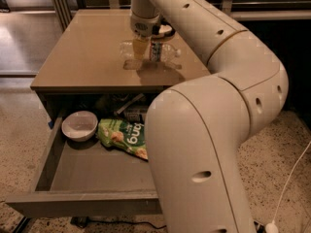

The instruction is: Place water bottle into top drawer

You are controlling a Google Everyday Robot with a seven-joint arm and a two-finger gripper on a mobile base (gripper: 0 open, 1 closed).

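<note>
While the clear ribbed plastic water bottle with its blue-and-white label band is held on its side just above the tan-topped table, towards the back right part of that surface, the robot's pale, yellowish two-finger gripper points straight down onto it from above. The gripper meets the bottle near its left half, just left of the label, and covers part of the clear body. It has closed on the bottle and is holding it.

Below the tabletop, the wide shallow grey top drawer stands pulled well out towards the camera, its flat plain front panel nearest. Inside, at the back left, sits a small round white bowl; just beside it, to its right, lies a crumpled green snack bag with white lettering. Behind the bag are some darker things (too dim to identify). The front part of the drawer floor is bare grey.

The large cream-coloured jointed robot arm fills the right side of the view, hiding the drawer's right end. A thin white cable trails across the speckled floor at the far right.
</note>
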